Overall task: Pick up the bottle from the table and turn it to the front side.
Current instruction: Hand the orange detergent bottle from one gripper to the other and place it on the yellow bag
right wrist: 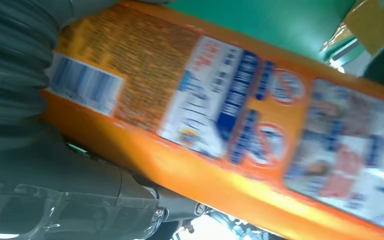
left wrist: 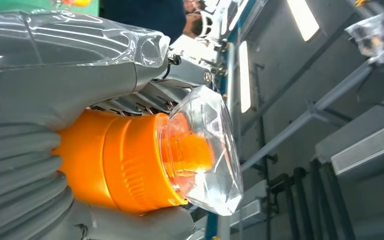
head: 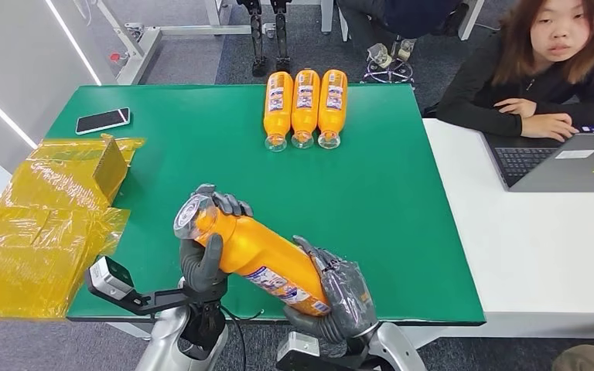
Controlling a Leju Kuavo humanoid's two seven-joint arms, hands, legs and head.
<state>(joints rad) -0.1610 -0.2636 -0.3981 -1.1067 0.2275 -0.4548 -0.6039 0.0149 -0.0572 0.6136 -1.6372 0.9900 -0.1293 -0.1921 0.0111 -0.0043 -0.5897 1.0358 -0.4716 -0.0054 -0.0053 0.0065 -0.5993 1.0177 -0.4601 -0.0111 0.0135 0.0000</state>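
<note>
An orange bottle (head: 261,253) with a clear cap and a printed label is held up over the near edge of the green table (head: 387,201), tilted with its cap toward the left. My left hand (head: 205,263) grips it just below the clear cap (left wrist: 205,155). My right hand (head: 340,297) grips the bottom end, by the label. In the right wrist view the bottle's label (right wrist: 240,110) with a barcode faces the camera. In the left wrist view the orange neck (left wrist: 125,165) sits between my fingers.
Three matching orange bottles (head: 305,107) lie side by side at the table's far middle. A phone (head: 103,120) lies at the far left, beside yellow plastic bags (head: 42,224). A person (head: 545,69) sits at a white table (head: 541,239) on the right with a laptop (head: 564,158).
</note>
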